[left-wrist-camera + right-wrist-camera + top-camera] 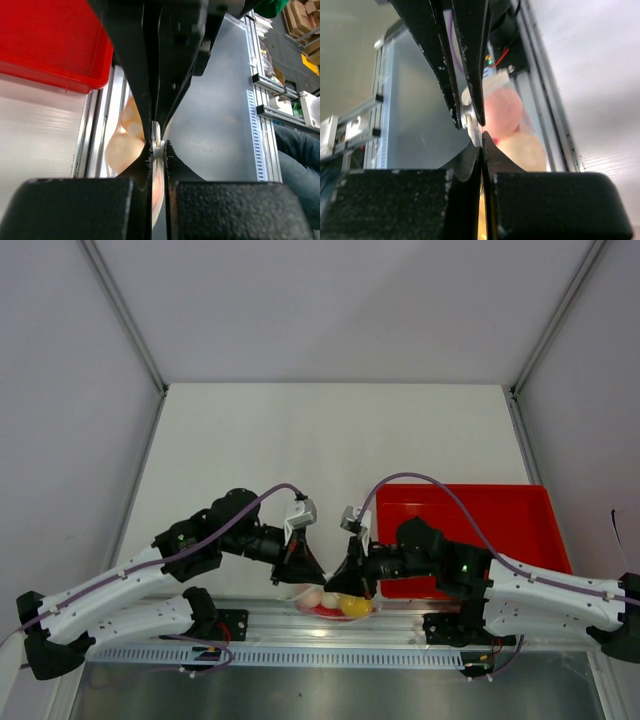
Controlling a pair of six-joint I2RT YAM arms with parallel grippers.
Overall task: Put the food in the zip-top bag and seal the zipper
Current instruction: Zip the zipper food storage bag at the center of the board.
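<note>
The zip-top bag (336,604) hangs at the table's near edge between both grippers, its zipper at the top edge. Inside lies the food: a pinkish round piece, a whitish one, a yellow one and a red piece. My left gripper (305,575) is shut on a small white piece (158,145) at the bag's top edge. My right gripper (349,580) faces it tip to tip and is shut on the thin clear plastic (479,134) beside that piece. Pale food (122,150) shows behind the left fingers, and pinkish and cream food (517,145) behind the right ones.
A red tray (480,530) stands on the table to the right, just behind the right arm; its corner (50,40) shows in the left wrist view. An aluminium rail (300,635) runs along the near edge under the bag.
</note>
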